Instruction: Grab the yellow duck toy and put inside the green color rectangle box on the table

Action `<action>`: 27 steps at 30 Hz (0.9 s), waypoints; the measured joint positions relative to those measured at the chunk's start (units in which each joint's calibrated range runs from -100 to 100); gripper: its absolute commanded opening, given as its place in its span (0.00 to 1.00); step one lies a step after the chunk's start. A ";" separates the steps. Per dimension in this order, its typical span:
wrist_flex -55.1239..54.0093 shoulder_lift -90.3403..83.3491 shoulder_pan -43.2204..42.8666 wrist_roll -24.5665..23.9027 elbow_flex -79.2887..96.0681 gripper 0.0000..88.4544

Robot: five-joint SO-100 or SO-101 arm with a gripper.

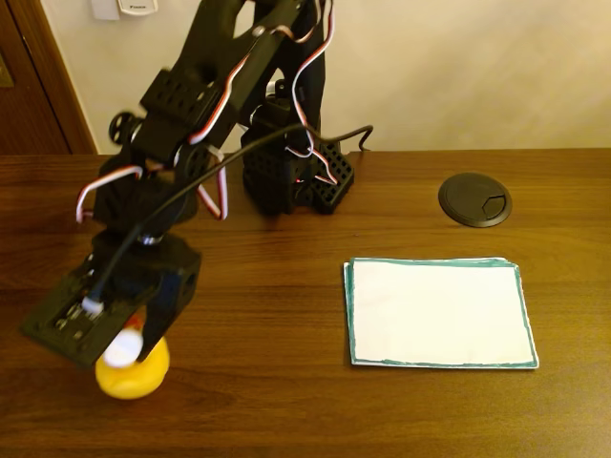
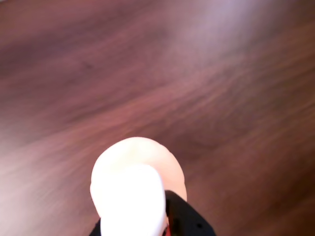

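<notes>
1. Worktop (image 1: 286, 401): dark brown wood with visible grain and straight plank lines, faint sheen; in the wrist view its surface (image 2: 197, 73) reads as reddish-brown and blurred.
2. Yellow duck toy (image 1: 134, 374): small, rounded, smooth and glossy, yellow body with a white cap on top; it sits on the worktop at the lower left of the fixed view; in the wrist view it (image 2: 133, 182) appears as a pale, washed-out dome at the bottom centre, detail lost to glare.
3. Green color rectangle box (image 1: 439, 313): flat white paper sheet, rectangular, with a hand-drawn, slightly uneven dark green border; it lies flat at the right of the fixed view, well apart from the duck.
4. Round black disc (image 1: 474, 199): matt plastic, set into the worktop behind the sheet, with an angular opening on one side.
5. Arm (image 1: 229, 105): black printed plastic with perforated servo housings; red, white and black wires and one black cable loop along it; base at the rear centre.
6. Writing: a white wall plate (image 1: 127, 8) at the top edge carries small print, too small to read.
7. Fingers (image 1: 129, 339): lowered directly over the duck, one dark finger down its right flank, touching it; they are closed on it.
</notes>
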 measured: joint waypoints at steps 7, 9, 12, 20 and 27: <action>20.89 -28.51 -14.32 -2.20 4.55 0.00; 25.96 -35.51 -19.03 -3.32 8.71 0.00; 31.33 -43.45 -27.73 -5.96 12.96 0.00; 37.58 -37.91 -53.56 -11.09 8.11 0.00; 37.77 -27.26 -68.24 -15.04 0.69 0.00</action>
